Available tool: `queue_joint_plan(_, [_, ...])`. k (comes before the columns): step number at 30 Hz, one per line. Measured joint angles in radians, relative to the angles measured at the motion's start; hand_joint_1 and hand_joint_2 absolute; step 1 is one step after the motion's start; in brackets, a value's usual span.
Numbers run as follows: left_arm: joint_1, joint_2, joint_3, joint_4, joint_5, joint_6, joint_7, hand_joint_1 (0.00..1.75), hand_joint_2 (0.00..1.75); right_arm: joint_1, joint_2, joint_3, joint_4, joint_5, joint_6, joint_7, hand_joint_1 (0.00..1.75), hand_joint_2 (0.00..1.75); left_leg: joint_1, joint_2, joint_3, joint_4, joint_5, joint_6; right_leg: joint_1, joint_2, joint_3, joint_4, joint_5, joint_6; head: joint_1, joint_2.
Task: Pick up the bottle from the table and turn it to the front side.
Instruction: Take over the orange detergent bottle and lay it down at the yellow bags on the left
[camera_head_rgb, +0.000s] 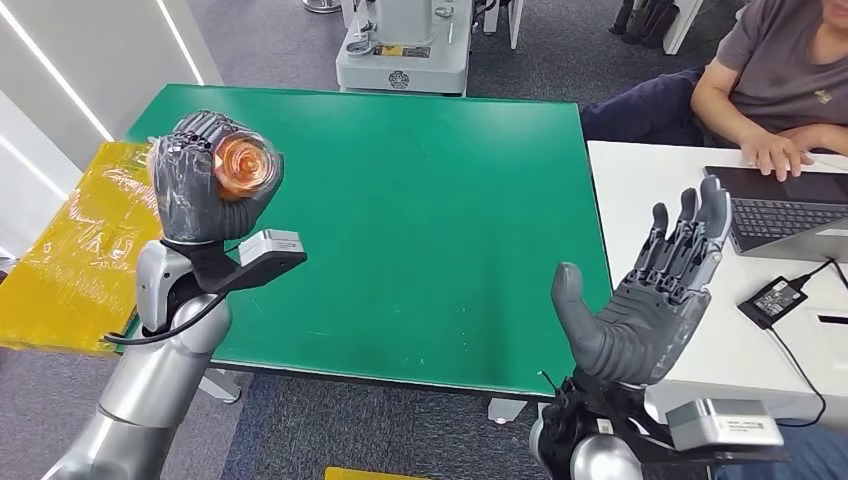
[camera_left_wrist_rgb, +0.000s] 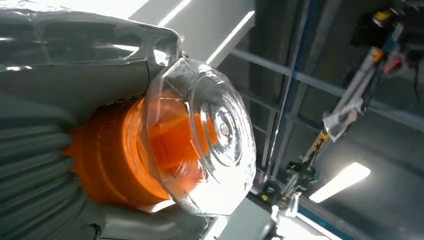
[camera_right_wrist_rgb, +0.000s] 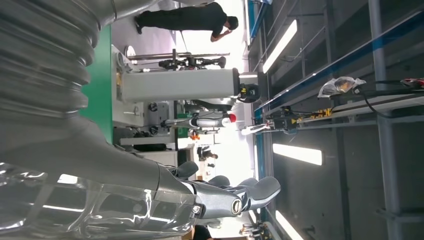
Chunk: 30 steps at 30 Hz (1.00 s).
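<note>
My left hand (camera_head_rgb: 200, 180) is raised over the left end of the green table (camera_head_rgb: 420, 220) and grips an orange bottle (camera_head_rgb: 246, 166) with a clear cap. The bottle's round clear cap faces the head camera. In the left wrist view the bottle (camera_left_wrist_rgb: 195, 137) fills the middle, with an orange band and a ribbed clear cap, and my left hand (camera_left_wrist_rgb: 45, 165) is wrapped around it. My right hand (camera_head_rgb: 650, 290) is held up at the table's right front edge, palm toward the table, fingers straight and apart, holding nothing. Its fingers (camera_right_wrist_rgb: 225, 197) stretch out in the right wrist view.
A yellow wrapped block (camera_head_rgb: 80, 250) lies on the left end of the table. A white desk (camera_head_rgb: 720, 330) on the right carries a laptop (camera_head_rgb: 785, 210) and a black adapter (camera_head_rgb: 772, 298); a seated person's hand (camera_head_rgb: 778, 152) rests by the laptop. A grey machine (camera_head_rgb: 405, 45) stands behind the table.
</note>
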Motion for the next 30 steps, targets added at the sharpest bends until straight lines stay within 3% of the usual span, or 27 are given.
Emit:
queue_joint_plan(8, [-0.052,0.046,-0.034,0.203,-0.262,-0.046,0.054,1.75,1.75,0.007,-0.004,0.001,-0.01,0.003,0.03,0.0,0.0,1.75,0.0,0.0,0.0,0.0,0.0,0.0,0.0,0.001,0.0,0.0,0.0,0.0,0.0,0.0])
queue_joint_plan(18, [-0.116,0.082,-0.067,0.431,-0.273,-0.304,-0.104,1.75,1.75,0.014,-0.004,0.001,-0.022,0.005,0.063,0.0,0.0,1.75,0.0,0.002,0.0,0.0,0.0,-0.001,0.0,0.003,-0.001,0.0,0.0,0.0,0.0,0.0])
queue_joint_plan(30, [-0.121,0.144,-0.082,0.575,-0.303,-0.356,-0.046,1.75,1.75,0.007,-0.005,0.011,-0.022,-0.009,0.053,0.0,0.0,1.75,0.0,0.002,0.0,-0.001,0.0,-0.001,0.0,0.004,-0.001,0.0,0.0,-0.001,0.0,0.0])
